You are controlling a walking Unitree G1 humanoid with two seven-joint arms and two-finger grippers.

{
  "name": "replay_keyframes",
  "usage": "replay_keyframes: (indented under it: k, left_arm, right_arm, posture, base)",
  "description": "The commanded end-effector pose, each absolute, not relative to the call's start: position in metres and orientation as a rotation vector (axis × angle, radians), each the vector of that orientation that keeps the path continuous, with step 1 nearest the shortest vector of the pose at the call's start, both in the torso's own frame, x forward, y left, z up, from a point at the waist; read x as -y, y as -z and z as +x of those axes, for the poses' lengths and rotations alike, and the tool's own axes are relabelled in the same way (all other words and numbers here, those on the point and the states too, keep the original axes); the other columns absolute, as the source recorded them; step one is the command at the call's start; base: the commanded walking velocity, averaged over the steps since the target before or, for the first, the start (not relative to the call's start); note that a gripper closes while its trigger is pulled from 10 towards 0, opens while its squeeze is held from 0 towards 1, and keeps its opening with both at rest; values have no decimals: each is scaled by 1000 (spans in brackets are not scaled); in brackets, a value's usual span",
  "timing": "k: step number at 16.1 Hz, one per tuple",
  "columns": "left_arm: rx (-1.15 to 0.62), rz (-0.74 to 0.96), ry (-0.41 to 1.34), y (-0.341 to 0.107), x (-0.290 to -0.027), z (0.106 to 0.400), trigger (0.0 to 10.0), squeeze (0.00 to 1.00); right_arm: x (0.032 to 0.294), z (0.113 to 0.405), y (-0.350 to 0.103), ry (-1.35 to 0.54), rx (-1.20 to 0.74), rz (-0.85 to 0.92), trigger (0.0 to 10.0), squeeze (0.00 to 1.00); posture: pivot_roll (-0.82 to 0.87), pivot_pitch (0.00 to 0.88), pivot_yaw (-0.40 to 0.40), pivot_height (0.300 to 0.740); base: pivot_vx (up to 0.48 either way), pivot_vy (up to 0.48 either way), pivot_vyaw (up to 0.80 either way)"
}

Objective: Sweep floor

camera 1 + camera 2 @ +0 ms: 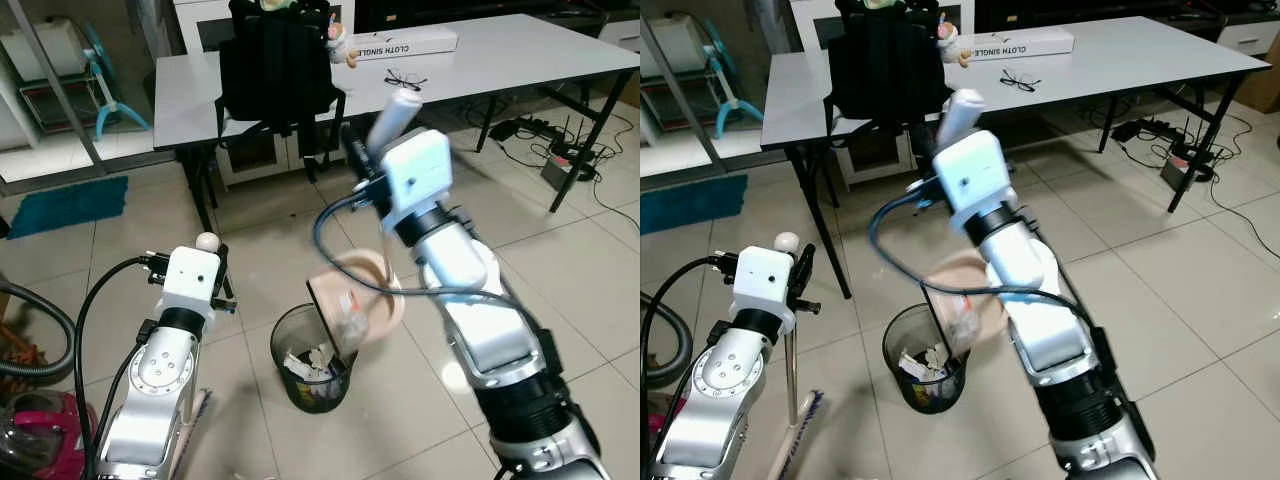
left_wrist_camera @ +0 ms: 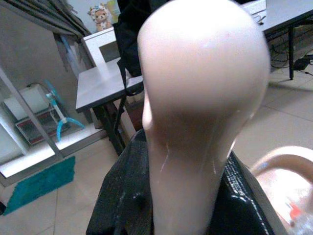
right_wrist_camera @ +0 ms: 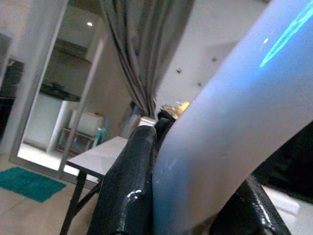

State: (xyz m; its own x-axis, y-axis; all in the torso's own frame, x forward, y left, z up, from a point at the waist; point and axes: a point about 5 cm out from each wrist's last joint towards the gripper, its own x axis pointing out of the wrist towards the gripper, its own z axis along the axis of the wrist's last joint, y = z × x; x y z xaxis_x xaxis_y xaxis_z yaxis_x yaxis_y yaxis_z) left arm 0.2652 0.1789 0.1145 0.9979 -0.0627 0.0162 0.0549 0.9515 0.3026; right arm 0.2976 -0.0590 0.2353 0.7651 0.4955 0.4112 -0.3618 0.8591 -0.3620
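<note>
The right arm covers much of the dustpan (image 1: pixel 362 300), so only its peach-coloured scoop shows beneath the forearm, tilted over the black mesh bin (image 1: pixel 312 358) with scraps sliding at its lip. The dustpan's pale handle (image 1: pixel 398 112) rises past the wrist camera, and the right gripper (image 1: pixel 372 160) has its black fingers (image 3: pixel 128 196) pinched on either side of that handle. The bin stands on the tiled floor (image 1: pixel 590 280) between the two arms and holds white paper scraps.

The left gripper (image 1: pixel 790 262) is clamped on the broom (image 1: pixel 790 370); its fingers (image 2: pixel 122 205) press against the stick just under the rounded cream knob (image 2: pixel 203 88), which is blurred by closeness. The thin metal stick runs down to the floor, and the bristle head is cut off at the picture's lower edge.

Behind stands a grey bench (image 1: pixel 500 60) carrying a black backpack (image 1: pixel 275 65), a long white box (image 1: pixel 405 42) and a pair of glasses (image 1: pixel 404 78). A teal mat (image 1: pixel 65 205) lies on the floor at the left.
</note>
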Motion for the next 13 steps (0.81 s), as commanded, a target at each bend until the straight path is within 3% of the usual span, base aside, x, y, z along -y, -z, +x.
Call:
replay_keyframes:
  k: [1,7,13]
  left_arm:
    - [58,324,55,-122,-179,266,10000,0]
    - [61,333,55,-122,-179,266,10000,0]
    - [64,337,59,-122,-178,267,10000,0]
  right_arm:
    - [53,288,-248,-501,620,-270,10000,0]
    - [32,271,-237,-624,682,-302,10000,0]
    - [30,266,-235,-645,743,-354,10000,0]
  posture:
    - [-51,0,62,740]
    - [-47,0,61,740]
    - [-48,0,65,740]
  base:
    - [0,0,0]
    - [0,0,0]
    - [0,0,0]
